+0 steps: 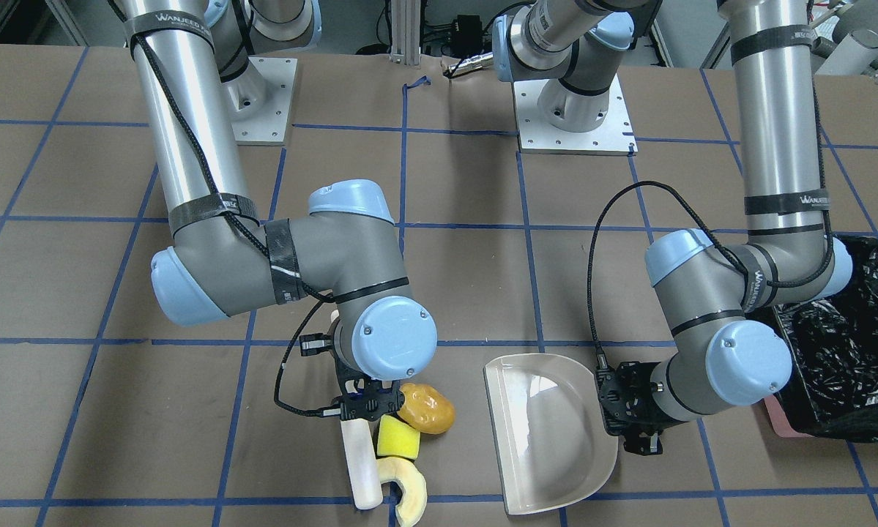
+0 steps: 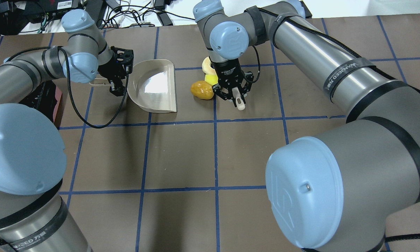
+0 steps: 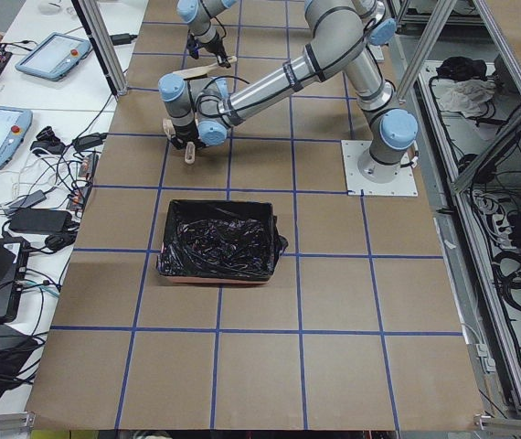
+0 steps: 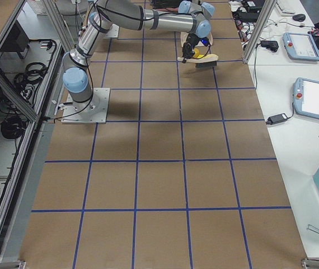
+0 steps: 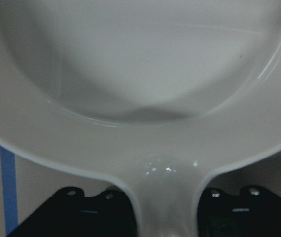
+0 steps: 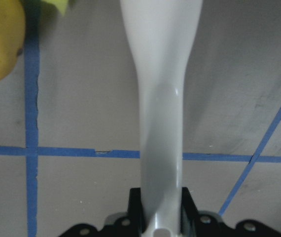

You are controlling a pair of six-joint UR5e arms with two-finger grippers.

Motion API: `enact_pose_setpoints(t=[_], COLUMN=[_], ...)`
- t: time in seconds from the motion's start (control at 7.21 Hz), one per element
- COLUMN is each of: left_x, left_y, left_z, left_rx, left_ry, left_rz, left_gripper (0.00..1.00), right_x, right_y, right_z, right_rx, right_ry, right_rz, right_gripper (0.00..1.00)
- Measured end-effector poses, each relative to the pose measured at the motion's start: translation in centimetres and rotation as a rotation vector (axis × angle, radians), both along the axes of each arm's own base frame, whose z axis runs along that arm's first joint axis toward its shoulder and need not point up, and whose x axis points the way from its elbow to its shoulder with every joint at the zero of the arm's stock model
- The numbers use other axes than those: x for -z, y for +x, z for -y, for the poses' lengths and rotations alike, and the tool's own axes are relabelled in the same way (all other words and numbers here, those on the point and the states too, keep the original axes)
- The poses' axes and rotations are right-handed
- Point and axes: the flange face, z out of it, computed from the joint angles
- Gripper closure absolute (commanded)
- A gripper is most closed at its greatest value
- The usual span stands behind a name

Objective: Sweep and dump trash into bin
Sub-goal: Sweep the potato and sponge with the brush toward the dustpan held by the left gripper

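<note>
The trash lies together: an orange-brown potato-like lump (image 1: 425, 408), a yellow sponge wedge (image 1: 397, 437) and a pale cream crescent (image 1: 406, 490). My right gripper (image 1: 365, 402) is shut on the white handle of a brush (image 1: 362, 461), which lies right beside the trash, on the side away from the dustpan. My left gripper (image 1: 633, 421) is shut on the handle of the beige dustpan (image 1: 548, 432), which rests empty on the table with its open edge facing the trash. The black-lined bin (image 1: 841, 351) stands behind my left arm. The potato also shows in the overhead view (image 2: 202, 90).
The table is brown paper with a blue tape grid. The bin's pink edge (image 1: 783, 421) shows below the bag. A strip of bare table lies between the dustpan's edge (image 2: 173, 87) and the potato. Both arm bases stand at the robot's side of the table.
</note>
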Motion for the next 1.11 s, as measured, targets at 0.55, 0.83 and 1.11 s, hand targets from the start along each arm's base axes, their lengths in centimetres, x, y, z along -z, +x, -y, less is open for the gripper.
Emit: enact_pose_setpoints(t=[0.55, 0.83, 1.11], left_x=[0.1, 0.1, 0.1], left_y=[-0.4, -0.4, -0.5], left_z=[0.0, 0.0, 0.0], left_rx=[0.000, 0.001, 0.002], left_ry=[0.001, 0.002, 0.002], left_rz=[-0.001, -0.001, -0.002], left_gripper=[1.00, 1.00, 1.00], right_x=[0.8, 1.0, 1.2], right_y=[3.2, 4.1, 5.0], right_z=[-1.6, -2.1, -2.5], right_rx=[0.106, 0.151, 0.177], right_ry=[0.001, 0.001, 0.001], right_rz=[0.017, 0.023, 0.028], right_gripper=[1.00, 1.00, 1.00])
